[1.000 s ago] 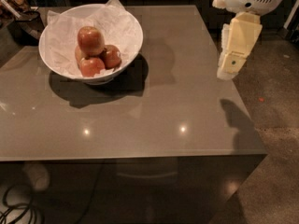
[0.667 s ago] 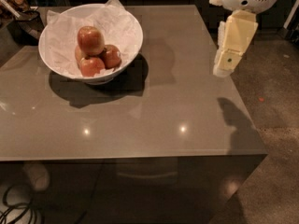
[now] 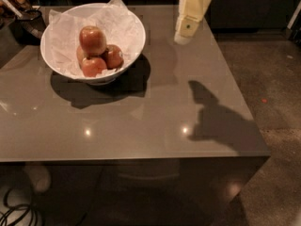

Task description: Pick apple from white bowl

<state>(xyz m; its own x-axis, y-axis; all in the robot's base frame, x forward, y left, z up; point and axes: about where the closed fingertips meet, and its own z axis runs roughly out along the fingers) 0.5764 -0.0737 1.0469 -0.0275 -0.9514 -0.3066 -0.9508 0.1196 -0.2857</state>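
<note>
Camera view had your blocky cream gripper (image 3: 182, 37) over the glossy grey table's (image 3: 141, 126) far side, couldn't tell its grip. Tallish red-orange apple (image 3: 92, 39) stood upright, well left of the jaws, topmost in the round paper-lined white bowl (image 3: 121, 69).

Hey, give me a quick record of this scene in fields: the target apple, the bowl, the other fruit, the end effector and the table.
apple: largest, red-orange, on top of the pile in the bowl
white bowl: far left part of the table, lined with crumpled white paper
other apples: smaller, red, below and beside the apple
end effector: hangs over the table's far side, right of the bowl, apart from it
table: grey, glossy; arm's shadow on its right part
task state: apple not yet picked
</note>
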